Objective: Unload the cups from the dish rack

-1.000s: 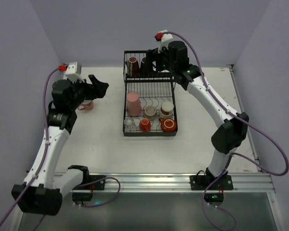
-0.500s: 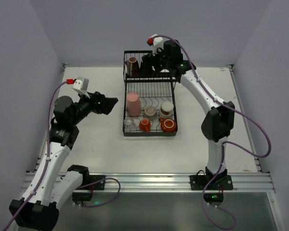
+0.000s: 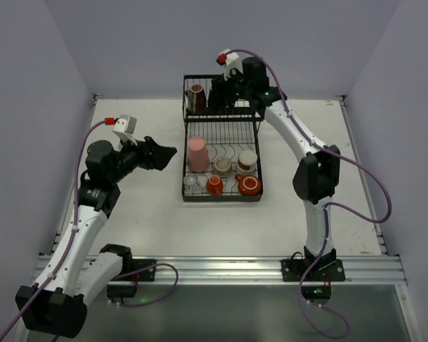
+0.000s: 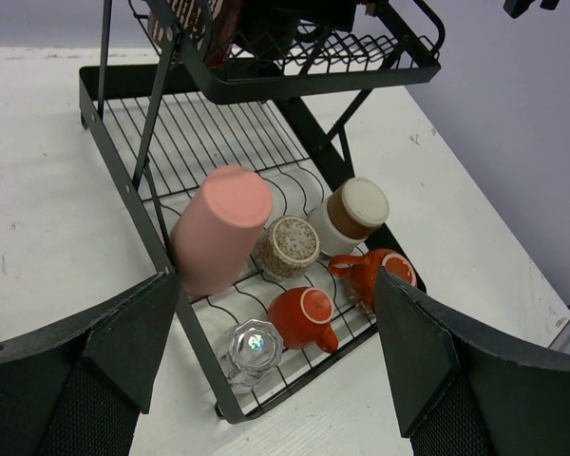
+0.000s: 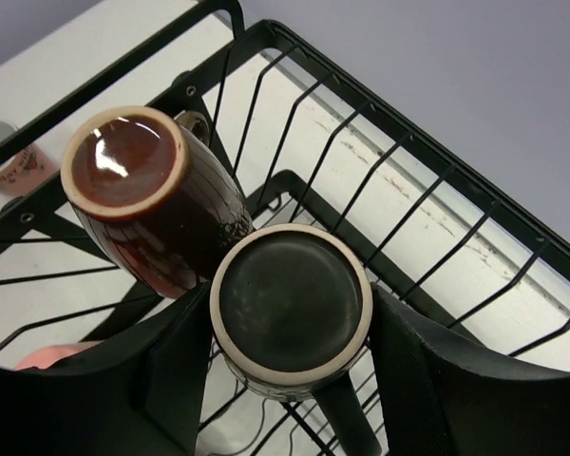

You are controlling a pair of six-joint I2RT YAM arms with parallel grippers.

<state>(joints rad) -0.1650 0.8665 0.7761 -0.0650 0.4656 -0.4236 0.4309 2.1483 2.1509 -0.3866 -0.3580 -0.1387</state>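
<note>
The black wire dish rack point(image 3: 221, 196) stands mid-table. Its lower tray holds a tall pink tumbler point(image 3: 197, 154), a beige speckled cup point(image 3: 222, 166), a brown-and-white cup point(image 3: 247, 159), a clear glass point(image 3: 191, 182), an orange-red cup point(image 3: 215, 184) and an orange-red mug point(image 3: 249, 185). The rear basket holds a brown mug point(image 5: 147, 199) and an upturned black mug point(image 5: 290, 304). My right gripper point(image 5: 290, 328) is in the basket, its fingers against both sides of the black mug. My left gripper point(image 3: 162, 154) is open and empty, left of the rack, facing the tumbler point(image 4: 218, 228) and glass point(image 4: 252, 350).
A small pink cup point(image 5: 14, 171) stands on the table left of the rack; in the top view my left arm hides it. The rear basket's rim point(image 5: 427, 152) runs close behind the black mug. Walls close the table at back and sides.
My left gripper moved a little towards the rack. My right gripper shifted left in the rear basket and settled around the black mug.
</note>
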